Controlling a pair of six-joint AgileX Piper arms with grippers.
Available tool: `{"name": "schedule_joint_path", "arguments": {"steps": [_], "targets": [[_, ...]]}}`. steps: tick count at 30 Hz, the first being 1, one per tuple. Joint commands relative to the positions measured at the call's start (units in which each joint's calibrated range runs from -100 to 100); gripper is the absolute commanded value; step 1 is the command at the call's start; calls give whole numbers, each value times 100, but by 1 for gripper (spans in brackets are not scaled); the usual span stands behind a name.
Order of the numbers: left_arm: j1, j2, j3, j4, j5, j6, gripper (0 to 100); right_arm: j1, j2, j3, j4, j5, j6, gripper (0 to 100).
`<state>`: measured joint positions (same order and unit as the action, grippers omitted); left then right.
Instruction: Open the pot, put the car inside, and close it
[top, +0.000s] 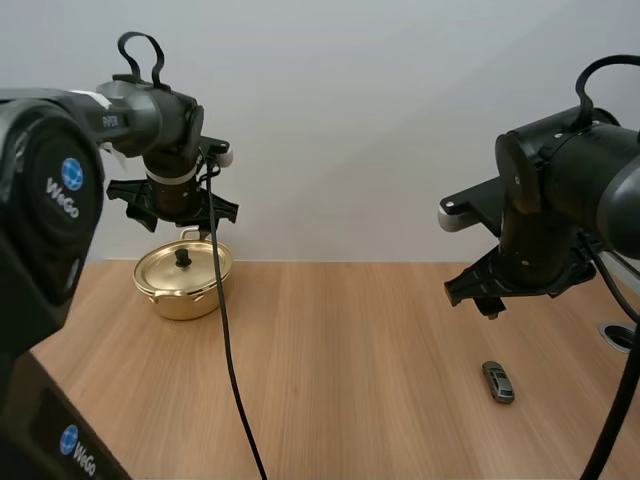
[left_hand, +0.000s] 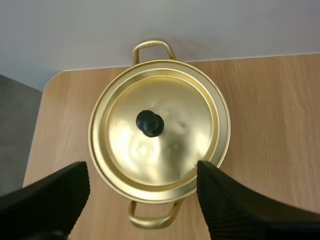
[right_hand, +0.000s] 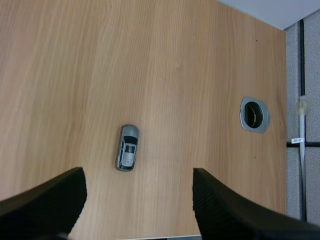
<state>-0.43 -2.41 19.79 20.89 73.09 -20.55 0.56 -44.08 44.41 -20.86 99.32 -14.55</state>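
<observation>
Both grippers gape wide and hold nothing. Over the gold pot (top: 183, 290), its lid (left_hand: 170, 145) on, at the worktop's (top: 350, 340) far left, hangs the left gripper (left_hand: 142, 172). The right gripper (right_hand: 137, 177) hangs over the small grey car (right_hand: 128, 147), well apart from the pot.

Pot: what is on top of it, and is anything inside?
Its gold lid sits closed on the pot, black knob at the centre. The lid covers the inside, so its contents cannot be seen.
</observation>
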Motion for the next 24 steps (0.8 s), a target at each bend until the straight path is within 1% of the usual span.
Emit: {"name": "schedule_joint_path", "arguments": {"steps": [1, 6, 14, 18, 21, 23, 24], "targets": [[-3, 404, -6, 132, -271, -88, 100, 2, 5, 11, -81, 68, -6, 100], [4, 862, -6, 553, -1010, -342, 100, 2, 5, 11, -260, 68, -6, 100], [4, 1261, -36, 760, -1948, -362, 100, 2, 5, 11, -260, 68, -6, 100], [4, 1421, -150, 833, -2032, -362, 100, 2, 5, 11, -260, 68, -6, 100], [42, 1496, -270, 833, -2013, -362, 100, 2, 5, 11, -260, 68, -6, 100], [90, 1528, -320, 833, -1945, -362, 100, 2, 5, 11, -260, 68, -6, 100], [141, 1528, -332, 833, -1988, -362, 100, 2, 5, 11, -260, 68, -6, 100]]}}
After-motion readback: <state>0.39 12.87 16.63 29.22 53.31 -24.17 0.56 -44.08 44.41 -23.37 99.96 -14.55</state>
